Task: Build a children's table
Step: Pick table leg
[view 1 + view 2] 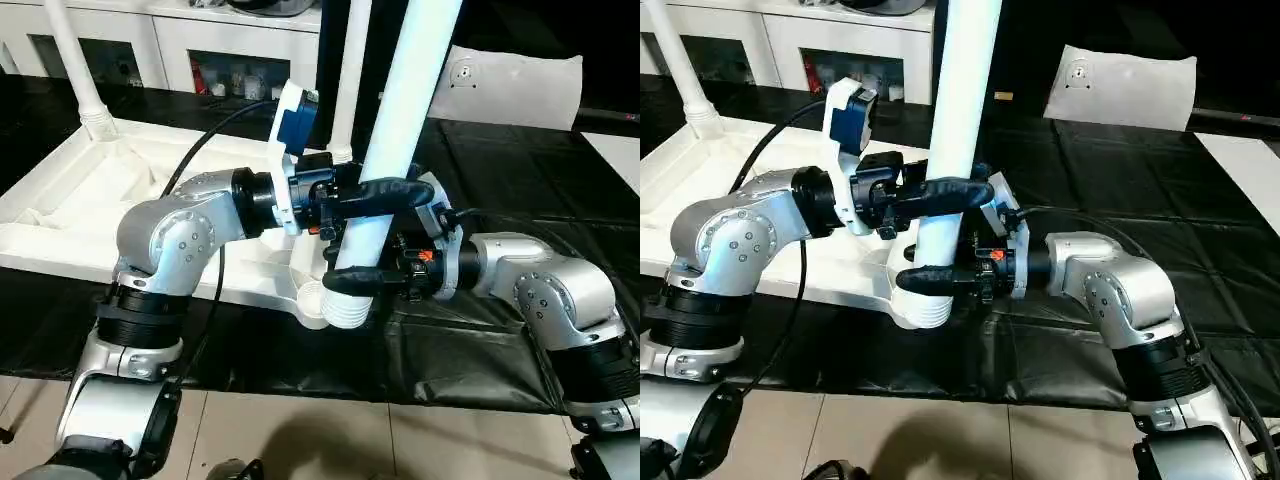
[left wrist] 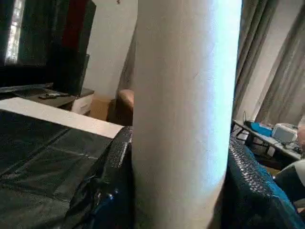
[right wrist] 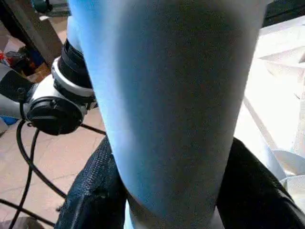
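The children's table lies upside down: its white tabletop (image 1: 80, 190) shows its ribbed underside on the black mat. Two white legs (image 1: 75, 60) (image 1: 350, 80) stand upright in far sockets. A third leg (image 1: 405, 110) leans slightly, its ribbed end (image 1: 350, 310) just beside the near corner socket (image 1: 315, 300). My left gripper (image 1: 400, 192) is shut on this leg from the left, its fingers (image 2: 112, 181) pressing both sides of the tube. Lower down, my right gripper (image 1: 345, 278) is shut on the same leg from the right, fingers (image 3: 95, 200) hugging it just above the ribbed end.
A white cabinet with glass doors (image 1: 200, 50) runs along the back. A flat white board (image 1: 515, 85) leans at the back right. Black mat (image 1: 480, 340) covers the ground to the right, and tiled floor (image 1: 400, 440) lies in front.
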`<state>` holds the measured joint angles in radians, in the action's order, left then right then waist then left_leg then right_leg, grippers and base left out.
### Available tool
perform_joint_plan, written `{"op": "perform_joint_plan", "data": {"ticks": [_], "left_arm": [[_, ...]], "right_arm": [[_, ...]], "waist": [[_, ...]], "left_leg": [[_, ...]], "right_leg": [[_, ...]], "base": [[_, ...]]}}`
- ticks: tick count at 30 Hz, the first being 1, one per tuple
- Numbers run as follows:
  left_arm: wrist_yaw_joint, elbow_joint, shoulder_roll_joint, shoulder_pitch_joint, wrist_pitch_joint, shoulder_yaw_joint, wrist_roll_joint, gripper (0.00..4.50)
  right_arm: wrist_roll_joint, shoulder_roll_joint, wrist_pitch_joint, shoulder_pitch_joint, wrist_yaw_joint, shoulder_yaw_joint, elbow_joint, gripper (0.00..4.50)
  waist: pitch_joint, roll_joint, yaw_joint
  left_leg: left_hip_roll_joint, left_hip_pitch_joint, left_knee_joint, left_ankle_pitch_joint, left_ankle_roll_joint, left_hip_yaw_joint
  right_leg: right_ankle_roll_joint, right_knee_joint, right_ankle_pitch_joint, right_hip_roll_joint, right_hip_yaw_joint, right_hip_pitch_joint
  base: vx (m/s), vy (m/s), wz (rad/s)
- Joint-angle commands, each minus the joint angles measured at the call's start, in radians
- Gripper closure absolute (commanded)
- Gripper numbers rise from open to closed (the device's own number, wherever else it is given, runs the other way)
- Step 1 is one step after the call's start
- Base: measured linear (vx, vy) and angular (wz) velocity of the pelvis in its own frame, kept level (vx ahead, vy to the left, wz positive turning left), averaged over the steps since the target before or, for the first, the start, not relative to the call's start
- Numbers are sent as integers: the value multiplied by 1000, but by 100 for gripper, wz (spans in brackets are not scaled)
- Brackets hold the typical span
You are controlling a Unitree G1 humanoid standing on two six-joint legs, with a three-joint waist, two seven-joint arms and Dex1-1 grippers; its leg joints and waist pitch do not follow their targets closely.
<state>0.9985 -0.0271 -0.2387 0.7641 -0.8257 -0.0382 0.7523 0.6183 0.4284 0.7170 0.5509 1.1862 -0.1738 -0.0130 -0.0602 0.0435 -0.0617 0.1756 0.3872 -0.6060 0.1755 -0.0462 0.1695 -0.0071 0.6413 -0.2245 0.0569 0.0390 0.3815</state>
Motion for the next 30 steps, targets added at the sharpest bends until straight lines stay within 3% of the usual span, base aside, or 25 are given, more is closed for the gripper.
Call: {"op": "perform_joint_plan", "data": {"ticks": [1,9,12,14,17,19,22,24,26,28,30], "left_arm": [[-25,27,25,44,-25,34,55,195],[-102,70,77,35,-40,90,120,132],[-196,90,127,26,-39,121,137,105],[-222,92,145,24,-25,131,137,102],[-297,92,199,26,34,173,146,102],[-357,92,239,38,103,227,157,100],[-406,77,244,51,124,270,156,63],[-484,36,229,64,167,328,117,56],[-546,-3,201,64,209,356,59,54],[-572,-38,144,46,252,318,-58,54],[-547,-61,54,11,285,212,-203,54]], "right_arm": [[1,-4,7,-5,-6,-3,3,251],[0,-25,19,-25,-56,10,8,254],[2,-93,-1,-39,-160,55,9,254],[1,-103,1,-41,-176,57,13,254],[5,-140,-15,-51,-217,74,13,254],[21,-216,-72,-68,-300,127,-1,254],[19,-250,-91,-78,-349,148,2,255],[-26,-267,-126,-91,-414,145,14,255],[-96,-263,-182,-101,-448,119,19,255],[-143,-267,-211,-105,-483,109,18,255],[-180,-270,-231,-109,-513,95,19,255]], "waist": [[72,4,-3],[71,4,-4],[70,3,-5],[71,3,-4],[68,2,-4],[69,2,-5],[70,-2,-3],[67,-7,0],[67,-5,3],[68,-7,3],[71,-11,6]], "left_leg": [[48,-20,58,75,28,-7],[49,-19,58,87,22,-9],[49,-19,59,92,18,-8],[50,-19,59,89,16,-10],[50,-18,61,96,15,-9],[49,-15,61,98,10,-10],[48,-19,63,108,6,-12],[48,-19,64,118,-6,-12],[46,-20,66,137,-20,-14],[47,-21,68,135,-27,-15],[49,-24,70,117,-27,-18]], "right_leg": [[-258,-69,-23,75,-42,-50],[-254,-73,-45,77,-42,-51],[-251,-75,-55,78,-43,-49],[-252,-75,-46,78,-42,-51],[-243,-79,-51,77,-43,-50],[-243,-80,-52,80,-44,-50],[-231,-80,-61,75,-42,-51],[-212,-82,-67,73,-43,-46],[-186,-86,-100,72,-43,-48],[-165,-87,-107,72,-44,-47],[-136,-81,-80,71,-44,-44]], "base": [[0,0,0],[0,0,0],[0,0,0],[0,0,0],[0,0,0],[0,0,0],[0,0,0],[0,0,0],[0,0,0],[0,0,0],[0,0,0]]}}
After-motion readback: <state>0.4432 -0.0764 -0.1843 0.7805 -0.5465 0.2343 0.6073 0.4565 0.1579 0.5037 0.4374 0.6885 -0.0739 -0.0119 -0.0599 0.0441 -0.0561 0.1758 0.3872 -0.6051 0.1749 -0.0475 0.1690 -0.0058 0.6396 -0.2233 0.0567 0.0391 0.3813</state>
